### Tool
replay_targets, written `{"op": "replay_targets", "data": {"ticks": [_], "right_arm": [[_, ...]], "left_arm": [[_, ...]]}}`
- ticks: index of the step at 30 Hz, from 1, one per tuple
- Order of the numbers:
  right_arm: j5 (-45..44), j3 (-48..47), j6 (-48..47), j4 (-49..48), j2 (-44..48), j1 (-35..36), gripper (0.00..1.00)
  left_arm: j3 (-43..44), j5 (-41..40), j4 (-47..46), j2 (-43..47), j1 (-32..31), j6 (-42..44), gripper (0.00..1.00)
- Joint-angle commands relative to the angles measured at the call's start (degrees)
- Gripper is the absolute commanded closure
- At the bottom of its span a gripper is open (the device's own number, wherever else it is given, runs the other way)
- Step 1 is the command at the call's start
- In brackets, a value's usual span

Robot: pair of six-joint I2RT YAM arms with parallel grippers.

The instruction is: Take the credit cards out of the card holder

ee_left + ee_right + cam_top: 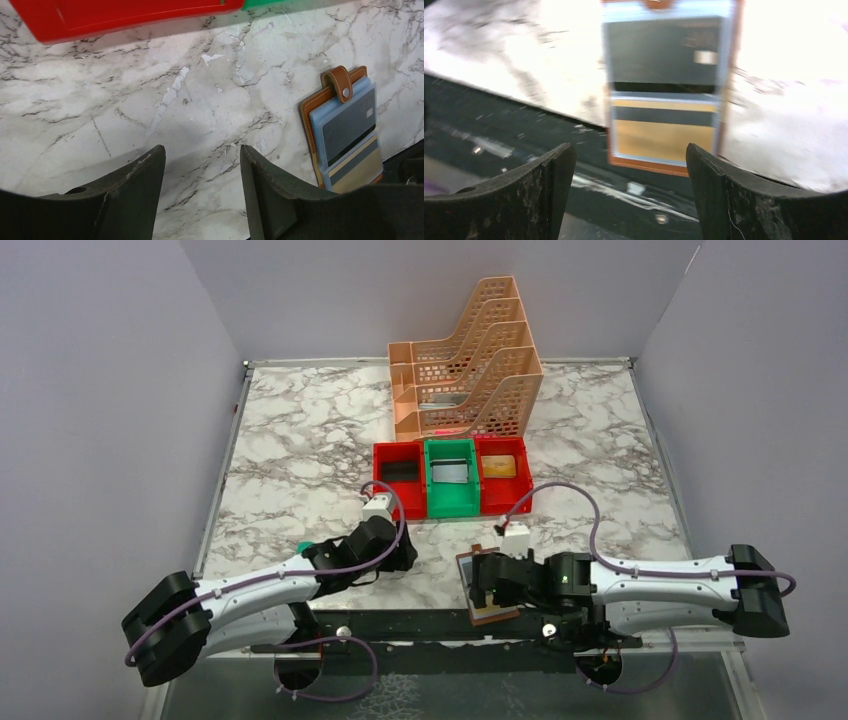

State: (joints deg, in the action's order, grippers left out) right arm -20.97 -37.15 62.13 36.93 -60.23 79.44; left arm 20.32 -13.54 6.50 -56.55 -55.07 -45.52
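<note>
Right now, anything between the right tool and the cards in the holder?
Nothing visible. The open right tool hovers over the open card holder, grey card and gold card facing it, both in their pockets. The left tool is off to the side.

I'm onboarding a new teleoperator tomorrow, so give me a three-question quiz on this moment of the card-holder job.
1. True or false: the card holder lies open with cards in its pockets.
2. The card in the pocket next to the snap tab is: A gold, B grey, C red.
3. Fill in: the right gripper hovers over the holder with its jaws ____.
Key: 1 true; 2 B; 3 open.
</note>
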Motion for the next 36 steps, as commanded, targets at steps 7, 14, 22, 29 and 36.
{"op": "replay_targets", "data": {"ticks": [7,14,22,29,36], "right_arm": [[-4.0,8.4,8.5,1.3,5.4,-7.9,0.12],[10.0,11.4,-3.7,-18.5,-1.4,-16.1,0.21],[9.7,1.0,-10.7,-20.8,-23.9,-16.1,0.42],[9.2,-6.0,-24.4,-27.5,-32.4,-16.1,0.48],[6.8,-7.4,-19.5,-13.4,-19.2,-16.1,0.28]], "left_arm": [[4.1,17.0,-11.7,-8.2,0.3,4.1,0.40],[3.0,23.2,-16.3,-12.2,0.2,2.0,0.42],[-0.1,14.6,-11.6,-6.4,0.2,-1.5,0.46],[-1.2,0.6,1.7,5.1,0.3,-4.1,0.46],[-2.4,7.9,-2.8,7.6,0.4,3.5,0.41]]}}
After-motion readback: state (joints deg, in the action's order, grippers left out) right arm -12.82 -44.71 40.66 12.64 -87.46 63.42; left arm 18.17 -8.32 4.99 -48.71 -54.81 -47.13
